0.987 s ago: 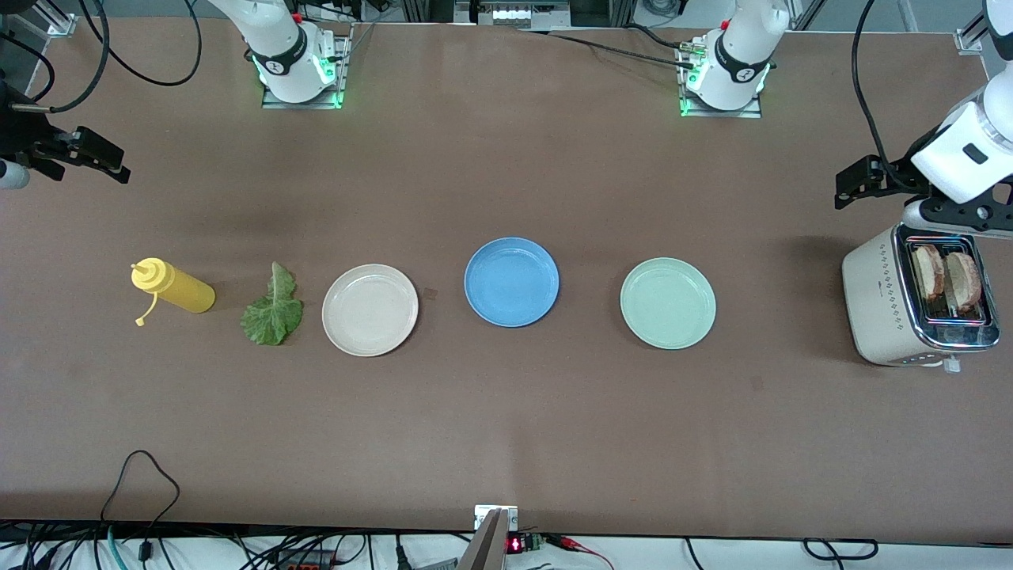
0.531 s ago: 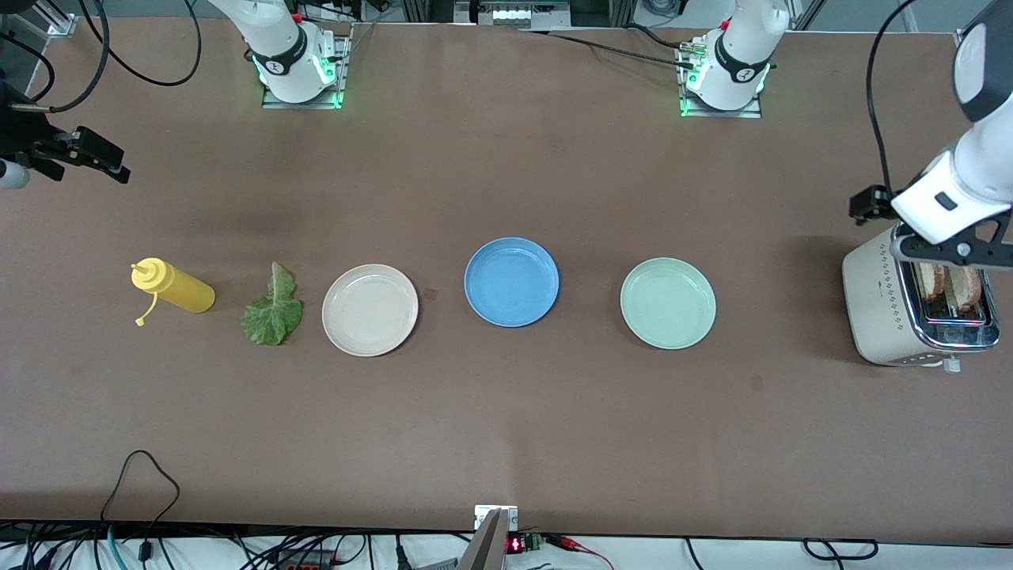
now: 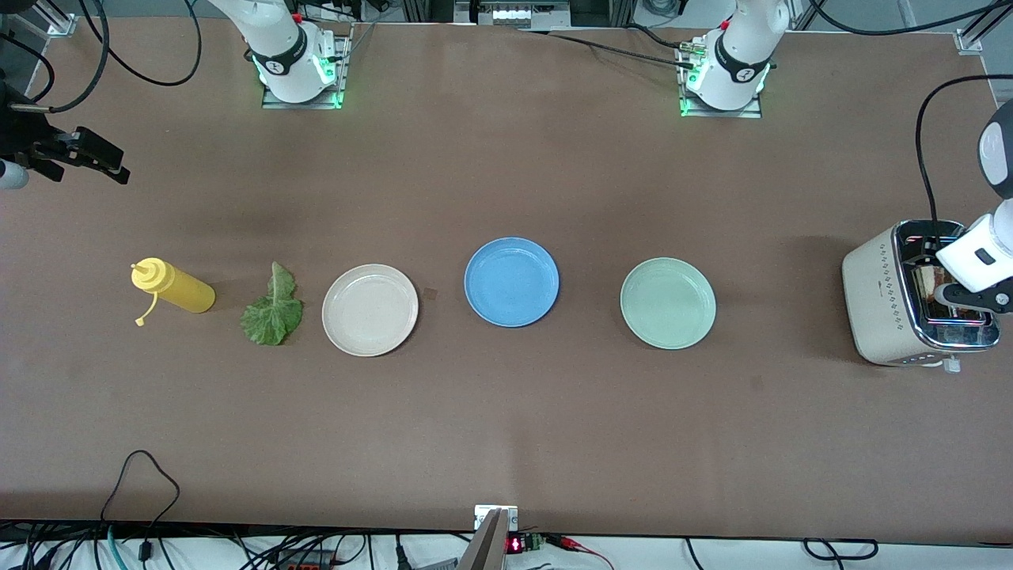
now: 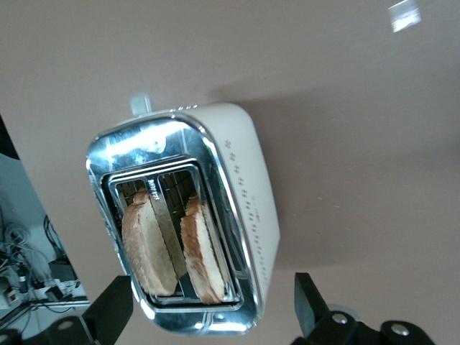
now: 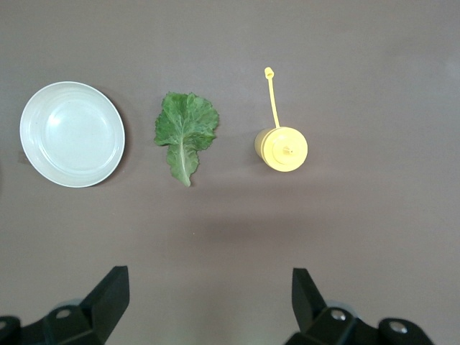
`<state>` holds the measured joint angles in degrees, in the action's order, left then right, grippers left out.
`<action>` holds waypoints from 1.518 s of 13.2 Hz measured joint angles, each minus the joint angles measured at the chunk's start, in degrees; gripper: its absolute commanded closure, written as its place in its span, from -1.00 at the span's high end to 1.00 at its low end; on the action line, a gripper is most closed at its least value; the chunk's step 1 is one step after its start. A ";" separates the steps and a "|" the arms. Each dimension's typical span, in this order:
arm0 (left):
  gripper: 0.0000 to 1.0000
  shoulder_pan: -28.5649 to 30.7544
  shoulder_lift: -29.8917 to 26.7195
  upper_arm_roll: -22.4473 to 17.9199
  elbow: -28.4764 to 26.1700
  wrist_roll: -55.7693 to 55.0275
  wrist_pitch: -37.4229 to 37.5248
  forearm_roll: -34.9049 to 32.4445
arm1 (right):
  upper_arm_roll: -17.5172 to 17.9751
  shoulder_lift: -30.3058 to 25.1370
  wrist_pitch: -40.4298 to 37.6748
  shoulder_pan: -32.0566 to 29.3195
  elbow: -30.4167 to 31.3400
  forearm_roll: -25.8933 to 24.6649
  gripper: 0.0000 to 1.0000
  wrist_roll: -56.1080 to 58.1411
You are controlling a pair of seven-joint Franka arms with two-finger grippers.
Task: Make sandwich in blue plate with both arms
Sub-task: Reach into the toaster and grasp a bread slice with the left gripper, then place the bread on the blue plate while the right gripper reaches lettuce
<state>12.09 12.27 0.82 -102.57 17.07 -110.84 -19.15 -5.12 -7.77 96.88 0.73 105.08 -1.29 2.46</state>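
The blue plate [image 3: 511, 282] lies bare at the table's middle. Two toasted bread slices [image 4: 147, 248] [image 4: 205, 251] stand upright in the slots of a cream toaster [image 3: 874, 301] at the left arm's end. My left gripper [image 4: 212, 280] hangs open right over the toaster's top, its black fingers [image 4: 118, 302] spread wide and touching nothing. In the front view the left wrist covers most of the slots. A green lettuce leaf [image 3: 272, 311] lies flat toward the right arm's end. My right gripper [image 5: 208, 273] is open and empty, waiting high over the table there.
A mint-green plate [image 3: 668, 303] sits between the blue plate and the toaster. A cream-white plate [image 3: 369, 309] lies between the blue plate and the lettuce. A yellow squeeze bottle [image 3: 172, 289] with its cap hanging open stands beside the leaf.
The left arm has swung over the toaster and come down, so its wrist now covers the bread slots in the front view. The right arm has not moved.
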 measured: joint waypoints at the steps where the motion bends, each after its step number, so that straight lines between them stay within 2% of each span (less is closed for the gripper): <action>1: 0.59 1.21 0.03 0.01 -2.06 0.04 -2.37 0.00 | 0.00 0.00 0.10 0.00 0.00 0.00 1.00 0.00; 4: -0.04 4.28 0.25 -0.01 -5.86 0.05 -5.14 0.00 | 0.00 0.00 0.37 0.00 0.00 0.00 1.00 0.01; 6: -0.13 4.81 0.54 0.00 -6.64 0.05 -5.32 0.00 | 0.00 0.00 0.52 0.00 0.00 0.00 1.00 0.01; 8: -0.46 4.89 1.60 0.03 -6.97 0.04 -6.10 0.00 | 0.00 0.00 0.56 0.00 0.00 0.00 1.00 0.01; 10: -0.90 5.28 2.67 0.02 -6.97 0.04 -6.68 0.00 | 0.00 0.00 0.59 0.00 0.00 0.00 1.00 0.01; 11: -0.99 5.42 2.87 0.02 -6.96 0.04 -6.70 0.01 | 0.00 0.00 0.60 0.00 0.00 0.00 1.00 0.02; 15: -0.99 5.30 2.45 0.82 -3.86 0.34 -5.15 0.01 | 0.01 0.00 0.64 0.00 0.00 0.00 1.00 0.02; 17: -0.99 4.96 1.84 4.08 2.24 0.52 3.54 0.01 | 0.01 0.00 0.65 0.01 0.00 0.00 1.00 0.02; 20: -0.99 4.23 0.71 12.09 10.88 -0.14 16.80 0.44 | 0.07 0.06 0.71 0.02 0.00 0.00 1.00 0.03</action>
<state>16.32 12.98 12.91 -91.69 16.93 -94.04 -18.71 -5.05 -7.71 97.59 0.76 105.08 -1.29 2.49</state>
